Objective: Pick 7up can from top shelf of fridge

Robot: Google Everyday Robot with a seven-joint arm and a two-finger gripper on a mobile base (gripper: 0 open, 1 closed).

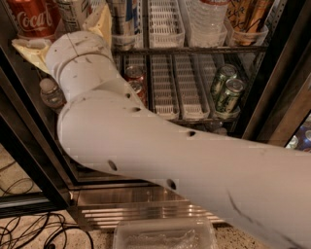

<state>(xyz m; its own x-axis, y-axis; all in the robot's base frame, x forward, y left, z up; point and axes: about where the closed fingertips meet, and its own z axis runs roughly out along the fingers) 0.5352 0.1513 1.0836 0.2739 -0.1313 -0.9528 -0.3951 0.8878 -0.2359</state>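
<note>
The fridge stands open with its black frame at the right. My white arm reaches up into the left end of the top shelf. The gripper is there, with one yellowish finger lying left under a Coca-Cola can and the other pointing up. They stand wide apart. A pale can with a fine-print panel, the 7up can, stands between them, cut off by the top edge. Whether the fingers touch it is hidden.
A red Coca-Cola can stands left of the 7up can. White lane trays and water bottles fill the top shelf. Darker green cans and red cans stand a rack lower. A clear plastic tub and cables lie on the floor.
</note>
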